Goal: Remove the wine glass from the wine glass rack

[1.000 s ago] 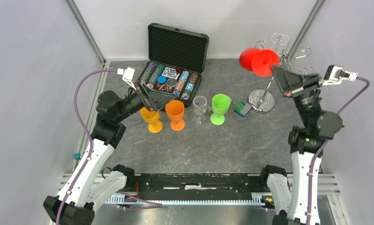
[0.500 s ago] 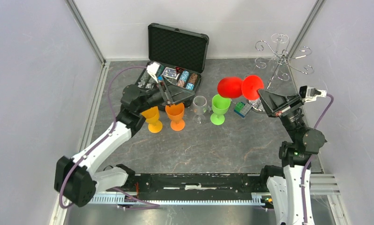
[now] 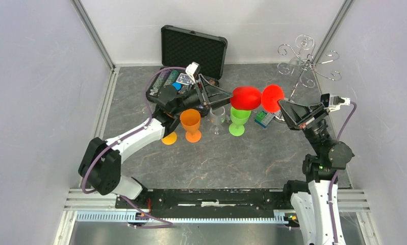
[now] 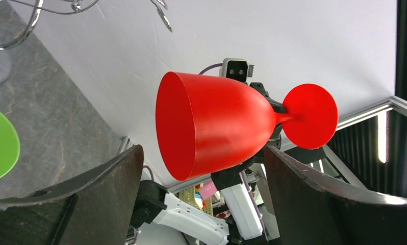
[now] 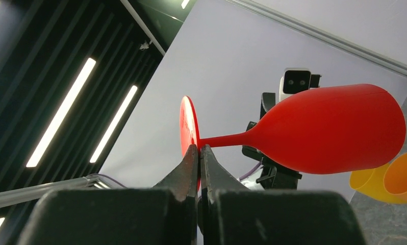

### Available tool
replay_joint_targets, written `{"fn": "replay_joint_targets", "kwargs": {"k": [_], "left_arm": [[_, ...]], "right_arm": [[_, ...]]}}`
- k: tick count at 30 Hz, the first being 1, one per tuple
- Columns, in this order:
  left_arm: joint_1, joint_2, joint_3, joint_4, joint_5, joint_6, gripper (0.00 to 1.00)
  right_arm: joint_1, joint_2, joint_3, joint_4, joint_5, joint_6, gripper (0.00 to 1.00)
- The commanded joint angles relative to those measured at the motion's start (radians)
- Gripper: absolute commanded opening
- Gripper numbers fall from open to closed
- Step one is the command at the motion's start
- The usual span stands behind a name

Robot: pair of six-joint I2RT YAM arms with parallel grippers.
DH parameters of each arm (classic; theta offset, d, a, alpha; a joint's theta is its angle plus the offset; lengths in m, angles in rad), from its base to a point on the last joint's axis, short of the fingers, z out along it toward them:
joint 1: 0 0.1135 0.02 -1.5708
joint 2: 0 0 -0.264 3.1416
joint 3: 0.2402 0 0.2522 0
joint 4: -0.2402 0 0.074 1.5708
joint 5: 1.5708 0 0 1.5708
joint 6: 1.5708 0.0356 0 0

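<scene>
The red wine glass [image 3: 246,98] hangs sideways in the air above the table, off the wine glass rack [image 3: 306,65], which stands at the back right. My right gripper [image 3: 279,105] is shut on the rim of the glass's round foot [image 5: 187,127], the bowl [image 5: 334,127] pointing left. My left gripper [image 3: 227,98] is open, its fingers [image 4: 109,189] on either side of the bowl's mouth [image 4: 217,127] without visibly touching it. In the left wrist view the rack's chrome arms [image 4: 163,15] show at the top.
On the table stand an orange glass [image 3: 190,122], a yellow-orange one half hidden behind the left arm [image 3: 169,138], a clear glass [image 3: 217,121] and a green glass [image 3: 238,121]. An open poker chip case [image 3: 191,51] lies behind them. A small blue-green box [image 3: 264,118] sits near the rack.
My right arm carried the red glass down and left, away from the rack. My left arm swung right from the yellow-orange glass to the red glass's mouth, jaws open.
</scene>
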Motion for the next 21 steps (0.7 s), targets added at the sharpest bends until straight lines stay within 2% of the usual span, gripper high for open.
{"fn": "replay_joint_targets", "kwargs": {"k": [1, 5, 8, 15, 21], "left_arm": [[-0.008, 0.036, 0.046, 0.224, 0.04, -0.151, 0.88], [-0.028, 0.057, 0.034, 0.395, 0.053, -0.306, 0.77], [-0.044, 0.061, 0.035, 0.46, 0.055, -0.392, 0.66], [-0.071, 0.049, 0.04, 0.485, 0.057, -0.431, 0.51], [-0.071, 0.037, 0.043, 0.494, 0.07, -0.44, 0.25]], "right_arm": [[0.007, -0.012, 0.002, 0.053, 0.0, 0.019, 0.0], [0.008, -0.017, 0.003, 0.037, 0.007, 0.012, 0.0], [0.008, -0.023, -0.005, 0.016, 0.015, 0.0, 0.0], [0.008, -0.04, -0.053, -0.007, 0.04, -0.002, 0.0], [0.008, -0.058, -0.111, -0.027, 0.076, 0.006, 0.0]]}}
